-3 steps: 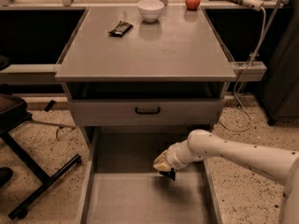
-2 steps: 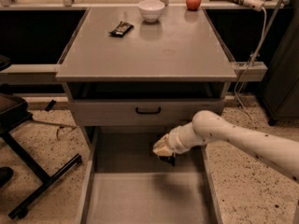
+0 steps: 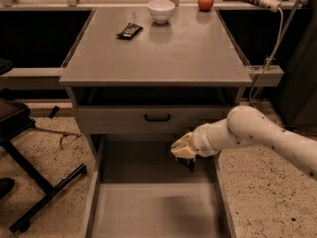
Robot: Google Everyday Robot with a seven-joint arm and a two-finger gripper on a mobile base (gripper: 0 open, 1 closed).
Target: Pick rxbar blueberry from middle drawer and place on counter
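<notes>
1. the rxbar blueberry (image 3: pixel 187 162) showed as a small dark wrapper hanging just under the gripper (image 3: pixel 182 150). it was off the floor of the middle drawer (image 3: pixel 148 212), toward the drawer's back and right of centre.
2. the gripper was closed on the bar's top, and only a dark corner stuck out below the tan jaws.
3. a second earlier the gripper sat lower, with the bar down at the drawer floor. both then rose together, which i took to mean the grasp was sound and the pick was done.
4. the gripper hung just below the upper drawer front (image 3: pixel 124 119) with its black handle (image 3: pixel 157 117).
5. the counter (image 3: pixel 163 58) was not yet reached, so the whole placing step was left to you.
6. you needed to draw back past that front and the counter's thick edge before rising.
7. another dark bar (image 3: pixel 129 30), a white bowl (image 3: pixel 161 10) and an apple (image 3: pixel 205 1) sat toward the counter's back, so a spot nearer the front looked safest.
</notes>
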